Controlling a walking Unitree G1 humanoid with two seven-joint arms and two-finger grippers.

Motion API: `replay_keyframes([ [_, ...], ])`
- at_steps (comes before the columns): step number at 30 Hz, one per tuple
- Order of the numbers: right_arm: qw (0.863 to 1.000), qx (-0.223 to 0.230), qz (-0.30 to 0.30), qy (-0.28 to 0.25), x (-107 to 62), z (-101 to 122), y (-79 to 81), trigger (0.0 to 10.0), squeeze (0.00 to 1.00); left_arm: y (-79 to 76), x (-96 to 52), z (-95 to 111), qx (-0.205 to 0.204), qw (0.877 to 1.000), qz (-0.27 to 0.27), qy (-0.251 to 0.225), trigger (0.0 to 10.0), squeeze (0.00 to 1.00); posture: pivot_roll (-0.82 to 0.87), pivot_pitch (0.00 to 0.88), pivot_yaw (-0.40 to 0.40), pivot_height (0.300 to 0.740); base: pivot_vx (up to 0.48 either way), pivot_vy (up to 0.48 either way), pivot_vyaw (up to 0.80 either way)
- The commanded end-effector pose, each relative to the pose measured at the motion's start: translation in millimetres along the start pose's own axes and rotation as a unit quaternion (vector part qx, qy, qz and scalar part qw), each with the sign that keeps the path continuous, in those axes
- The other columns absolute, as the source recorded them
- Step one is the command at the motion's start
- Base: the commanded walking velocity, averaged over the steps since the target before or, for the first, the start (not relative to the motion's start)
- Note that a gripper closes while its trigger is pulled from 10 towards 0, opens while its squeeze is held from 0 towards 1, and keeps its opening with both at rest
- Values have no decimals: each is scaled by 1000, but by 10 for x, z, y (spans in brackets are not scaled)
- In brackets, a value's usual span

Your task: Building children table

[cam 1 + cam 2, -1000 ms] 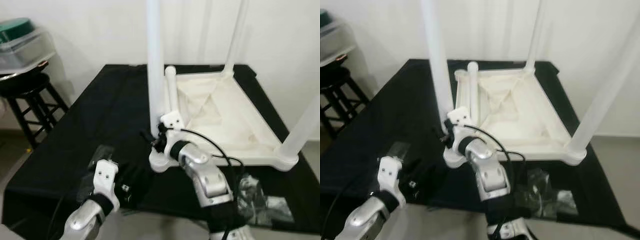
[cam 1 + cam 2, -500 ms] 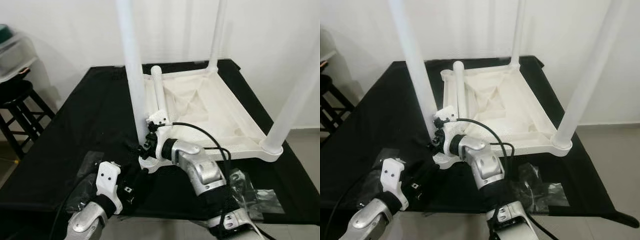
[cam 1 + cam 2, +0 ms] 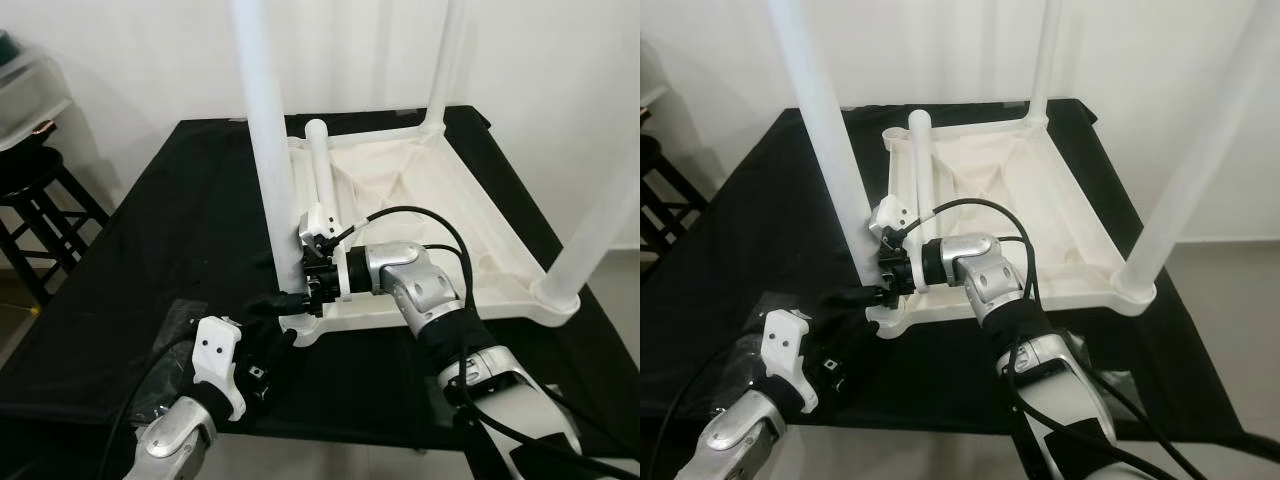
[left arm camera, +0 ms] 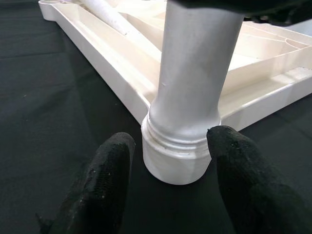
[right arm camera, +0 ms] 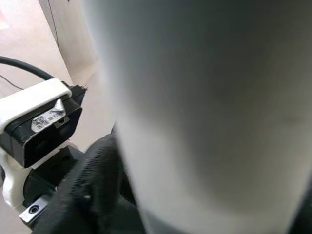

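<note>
The white children's table [image 3: 515, 240] lies upside down on a black cloth. Three legs stand up from its corners: the near-left leg [image 3: 262, 150], a far leg [image 3: 447, 60] and a near-right leg [image 3: 600, 235]. One loose leg [image 3: 322, 175] lies in the upturned top. My right gripper [image 3: 275, 297] is shut on the near-left leg just above its corner socket [image 4: 175, 163]; one black finger [image 5: 83, 190] shows beside the leg. My left gripper [image 4: 170, 195] is open, low at the front, with a finger on each side of that socket and not touching it.
A black stool [image 3: 45, 190] with a clear plastic box [image 3: 25, 90] stands at the left by the white wall. Crumpled clear plastic bags [image 3: 165, 355] lie on the cloth near the front edge. My right arm's cable [image 3: 420, 215] loops over the tabletop.
The camera has shifted. My right forearm has swung round and now reaches the leg base from the right. The left gripper stays by the front corner.
</note>
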State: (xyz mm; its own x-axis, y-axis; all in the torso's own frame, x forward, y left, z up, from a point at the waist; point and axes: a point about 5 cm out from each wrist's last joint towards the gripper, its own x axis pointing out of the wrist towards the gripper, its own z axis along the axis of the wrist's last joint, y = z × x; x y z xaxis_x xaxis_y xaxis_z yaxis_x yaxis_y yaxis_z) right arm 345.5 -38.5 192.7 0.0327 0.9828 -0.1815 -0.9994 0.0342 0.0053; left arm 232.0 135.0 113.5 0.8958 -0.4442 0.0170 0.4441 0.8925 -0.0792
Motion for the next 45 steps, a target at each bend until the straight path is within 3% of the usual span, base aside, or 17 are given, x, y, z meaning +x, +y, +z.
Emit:
replay_keyframes([
  [1,999,9,31,10,100,-58,54,0,0,13,-28,-49,-1,1000,5,12,10000,0,5,48,49,740,0,0,0],
  [12,999,27,-33,-11,-73,-271,112,0,0,4,-44,-36,-4,1000,4,11,10000,0,-7,67,52,740,0,0,0],
  [13,986,46,-157,-14,14,-330,85,0,0,7,-56,-31,-4,1000,4,10,10000,0,-8,74,42,740,0,0,0],
  [14,942,94,-321,-10,31,-421,28,0,0,9,-64,-28,-4,1000,4,10,10000,0,-8,74,42,740,0,0,0],
  [16,901,140,-410,21,126,-582,327,0,0,22,-68,-23,-3,1000,5,11,10000,0,-27,83,68,740,0,0,0],
  [24,914,126,-386,26,143,-499,278,0,0,28,-56,-35,-3,1000,3,14,10000,0,-19,68,55,740,0,0,0],
  [25,916,128,-379,24,172,-454,264,10000,0,27,-57,-33,-1,1000,5,12,10000,0,-16,67,54,740,0,0,0],
  [29,930,131,-343,-6,226,-345,247,10000,0,27,-58,-32,1,1000,7,12,10000,0,-16,67,54,740,0,0,0],
  [30,936,128,-328,-29,243,-260,245,10000,906,26,-56,-35,1,1000,7,12,10000,0,-13,61,52,740,0,0,0],
  [32,944,123,-302,-53,258,-171,244,10000,1000,26,-53,-39,0,1000,6,13,10000,0,-13,59,53,740,0,0,0],
  [34,963,89,-240,-85,227,20,262,10000,1000,24,-45,-46,-1,1000,5,14,10000,0,-12,52,54,740,0,0,0],
  [35,985,50,-138,-89,162,139,283,10000,1000,23,-40,-51,-2,1000,4,14,10000,0,-10,45,53,740,0,0,0],
  [37,989,38,-111,-85,139,156,284,10000,1000,23,-38,-53,-2,1000,4,15,10000,0,-10,45,53,740,0,0,0],
  [38,995,9,-78,-68,110,153,268,10000,765,24,-35,-55,-2,1000,4,15,10000,0,-8,43,51,740,0,0,0],
  [39,995,9,-78,-68,110,153,268,10000,765,24,-35,-55,-2,1000,4,15,10000,0,-8,43,51,740,0,0,0],
  [40,998,-1,-46,-51,90,120,231,10000,0,24,-30,-58,-2,1000,4,15,10000,0,-1,34,45,740,0,0,0],
  [45,1000,-14,-6,-21,88,48,135,10000,0,25,-25,-60,1,1000,6,15,10000,0,16,28,48,740,0,0,0],
])
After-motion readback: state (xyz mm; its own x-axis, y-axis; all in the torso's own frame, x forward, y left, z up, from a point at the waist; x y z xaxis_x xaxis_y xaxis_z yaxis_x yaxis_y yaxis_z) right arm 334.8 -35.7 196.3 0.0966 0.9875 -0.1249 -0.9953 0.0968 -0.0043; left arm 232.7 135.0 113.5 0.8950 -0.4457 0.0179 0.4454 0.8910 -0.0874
